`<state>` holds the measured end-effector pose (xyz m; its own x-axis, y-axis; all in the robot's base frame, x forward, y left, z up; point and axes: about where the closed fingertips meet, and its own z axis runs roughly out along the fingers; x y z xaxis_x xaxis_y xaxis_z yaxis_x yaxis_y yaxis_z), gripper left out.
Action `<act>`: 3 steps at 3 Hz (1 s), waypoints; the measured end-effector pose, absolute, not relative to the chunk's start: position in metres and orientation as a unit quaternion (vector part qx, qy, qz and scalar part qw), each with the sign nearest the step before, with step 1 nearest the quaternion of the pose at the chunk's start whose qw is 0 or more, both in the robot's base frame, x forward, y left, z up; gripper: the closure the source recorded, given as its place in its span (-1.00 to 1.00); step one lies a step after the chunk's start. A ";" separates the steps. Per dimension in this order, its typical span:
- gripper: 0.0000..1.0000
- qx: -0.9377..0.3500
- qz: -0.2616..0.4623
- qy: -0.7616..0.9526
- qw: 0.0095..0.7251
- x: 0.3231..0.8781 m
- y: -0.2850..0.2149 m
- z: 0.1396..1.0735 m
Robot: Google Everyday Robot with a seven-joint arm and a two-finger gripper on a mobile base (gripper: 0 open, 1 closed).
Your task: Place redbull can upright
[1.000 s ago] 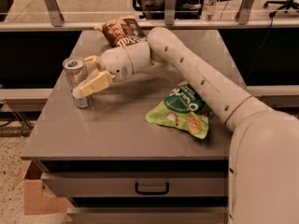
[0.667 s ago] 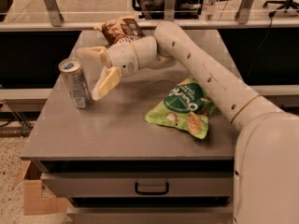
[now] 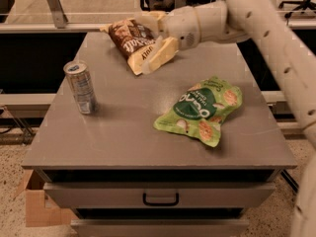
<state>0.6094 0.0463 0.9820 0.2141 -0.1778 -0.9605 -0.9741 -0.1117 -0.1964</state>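
The redbull can (image 3: 81,87), slim, silver and blue with a shiny top, stands upright on the left part of the grey table (image 3: 123,137). Nothing touches it. My gripper (image 3: 157,36) is up and to the right of the can, well clear of it, hovering over the back of the table above a brown snack bag (image 3: 129,37). Its cream fingers (image 3: 161,56) are spread apart and hold nothing.
A green snack bag (image 3: 203,108) lies on the right half of the table. The brown snack bag lies at the back centre. A drawer with a black handle (image 3: 160,200) sits below the top. A cardboard box (image 3: 37,209) is on the floor at the left.
The gripper has pulled away from the can, up and to the right, over the brown bag. The can stays standing upright on the left.
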 end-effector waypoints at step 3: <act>-1.00 -0.546 0.333 0.555 0.531 0.623 -0.030 1.007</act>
